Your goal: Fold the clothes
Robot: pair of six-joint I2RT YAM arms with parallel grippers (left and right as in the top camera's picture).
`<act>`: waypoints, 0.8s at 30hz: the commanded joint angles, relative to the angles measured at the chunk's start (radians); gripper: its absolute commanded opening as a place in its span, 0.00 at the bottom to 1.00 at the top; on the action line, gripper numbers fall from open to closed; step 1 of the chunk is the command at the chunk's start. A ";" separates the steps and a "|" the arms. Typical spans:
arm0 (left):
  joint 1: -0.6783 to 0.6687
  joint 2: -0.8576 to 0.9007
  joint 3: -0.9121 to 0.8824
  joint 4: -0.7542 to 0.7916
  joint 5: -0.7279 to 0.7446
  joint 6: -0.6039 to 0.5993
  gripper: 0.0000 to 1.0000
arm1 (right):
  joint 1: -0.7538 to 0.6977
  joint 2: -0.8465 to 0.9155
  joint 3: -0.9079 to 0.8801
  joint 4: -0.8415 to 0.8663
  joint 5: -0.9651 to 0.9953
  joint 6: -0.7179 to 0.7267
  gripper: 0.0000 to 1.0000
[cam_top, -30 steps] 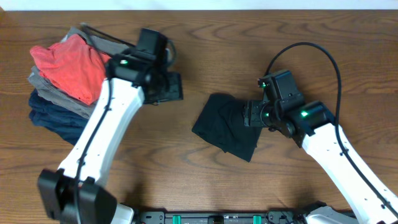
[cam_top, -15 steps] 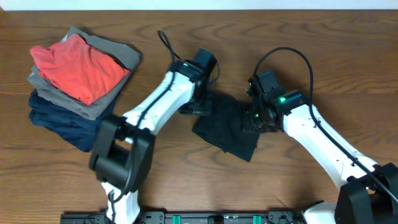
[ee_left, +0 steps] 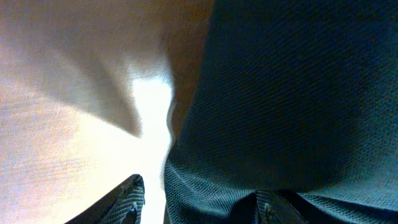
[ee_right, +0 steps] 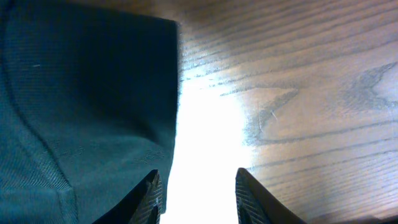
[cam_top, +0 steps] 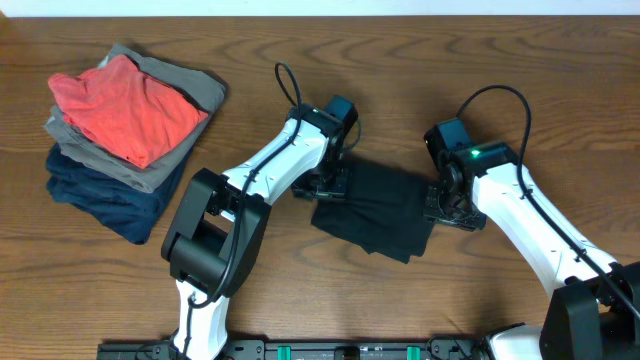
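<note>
Right wrist view: the right gripper [ee_right: 196, 194] is seen with its two fingers [ee_right: 149, 198] spread apart over bright bare wood, nothing being held between them; the left-hand finger is set just at the edge of the black T-shirt [ee_right: 81, 106], which fills the left half of that picture. In the left wrist view the left gripper [ee_left: 199, 202] is likewise shown with its fingers [ee_left: 121, 200] apart, one over the table and the other over the dark cloth, so that the shirt's edge lies between them without being pinched. From overhead, the left gripper [cam_top: 330, 184] is found pointing down at the shirt's left edge and the right gripper [cam_top: 446, 205] at its right edge. The left arm is bent up from its base at the near edge and stretched diagonally to the right; the right arm is reached in from the lower right corner. The T-shirt [cam_top: 375, 210] is laid as a compact dark patch in the middle of the table [cam_top: 560, 90], between both grippers. A pile of folded clothes [cam_top: 125, 110] is kept well apart at the far left.
</note>
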 commanded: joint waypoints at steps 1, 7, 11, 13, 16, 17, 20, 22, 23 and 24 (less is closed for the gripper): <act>0.005 0.019 -0.010 -0.053 -0.046 -0.005 0.59 | -0.005 -0.004 -0.006 0.006 0.026 0.001 0.37; 0.011 -0.098 -0.010 -0.084 -0.078 -0.061 0.59 | -0.025 -0.005 -0.005 0.048 -0.055 -0.132 0.37; 0.019 -0.219 -0.010 -0.046 -0.167 -0.107 0.59 | -0.069 -0.005 0.008 0.083 -0.196 -0.334 0.38; 0.024 -0.259 -0.010 0.019 -0.203 -0.101 0.67 | -0.092 -0.007 0.019 0.094 -0.346 -0.462 0.38; 0.027 -0.272 -0.010 0.135 -0.202 -0.008 0.68 | -0.098 -0.007 0.021 0.108 -0.576 -0.570 0.37; 0.027 -0.266 -0.010 0.166 -0.202 0.024 0.68 | -0.091 -0.007 0.020 0.108 -0.640 -0.591 0.37; 0.030 -0.235 -0.010 0.223 -0.193 0.052 0.69 | -0.050 -0.007 0.020 0.102 -0.700 -0.605 0.37; 0.035 -0.203 -0.010 0.238 -0.167 0.053 0.68 | -0.011 -0.006 0.019 0.105 -0.692 -0.604 0.37; 0.036 -0.187 -0.010 0.240 -0.156 0.053 0.69 | 0.009 -0.006 0.018 0.109 -0.679 -0.599 0.38; 0.038 -0.167 -0.010 0.239 -0.148 0.053 0.68 | 0.026 -0.006 0.016 0.113 -0.661 -0.586 0.39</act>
